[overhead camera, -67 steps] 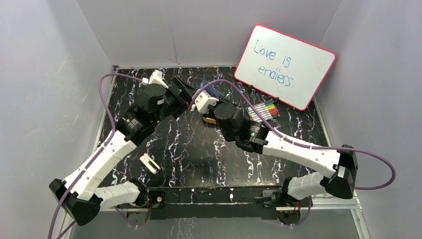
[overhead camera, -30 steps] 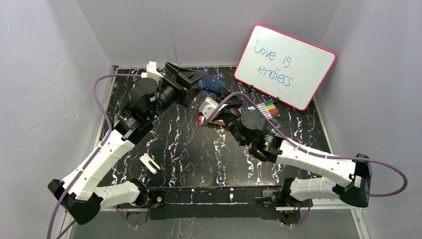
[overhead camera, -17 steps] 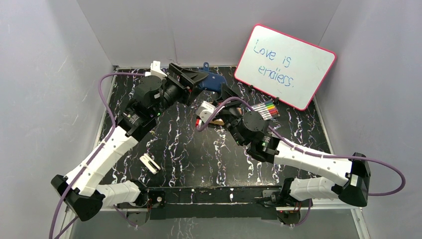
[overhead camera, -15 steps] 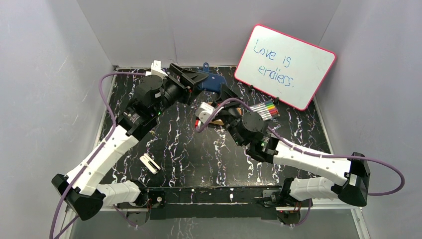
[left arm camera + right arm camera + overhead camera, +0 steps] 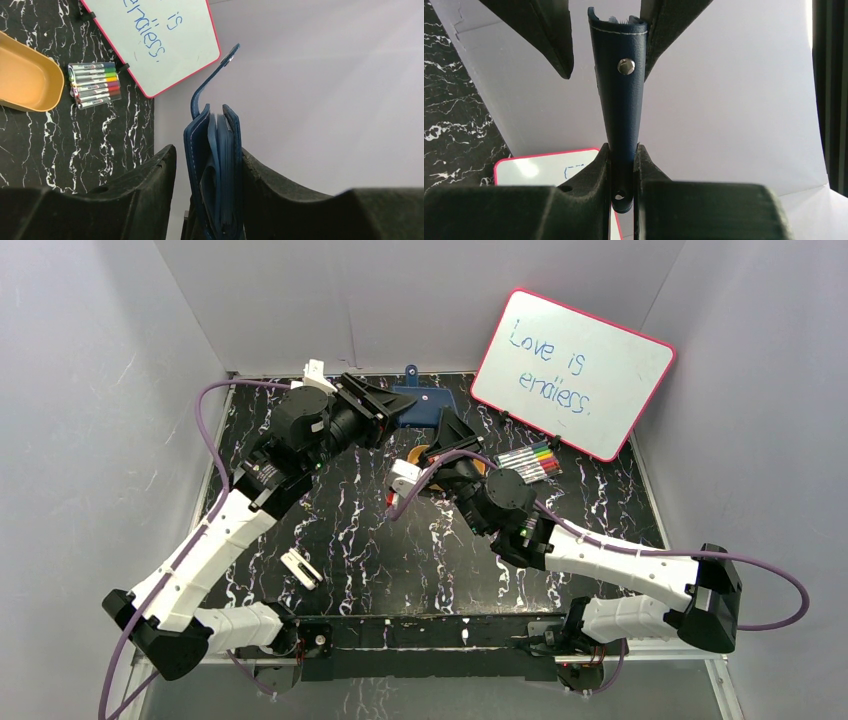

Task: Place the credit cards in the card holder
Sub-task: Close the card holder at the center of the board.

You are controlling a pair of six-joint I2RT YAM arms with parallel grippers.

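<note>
Black marble table [image 5: 400,540], rear edge: card holder [image 5: 420,408] held aloft. Right gripper [image 5: 623,150] clamped on it. Left gripper [image 5: 207,150] jaws, wide 1 second ago, now narrowing around it, not yet clamped; 2-claw hold pending.

The folded navy card holder [image 5: 425,405], tab loose, is held aloft; pale credit cards [image 5: 300,568] lie well apart.

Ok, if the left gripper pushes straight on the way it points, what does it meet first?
The card holder, already between the open fingers of the left gripper and clamped by the right gripper; beyond that, probably the grey right side wall.
</note>
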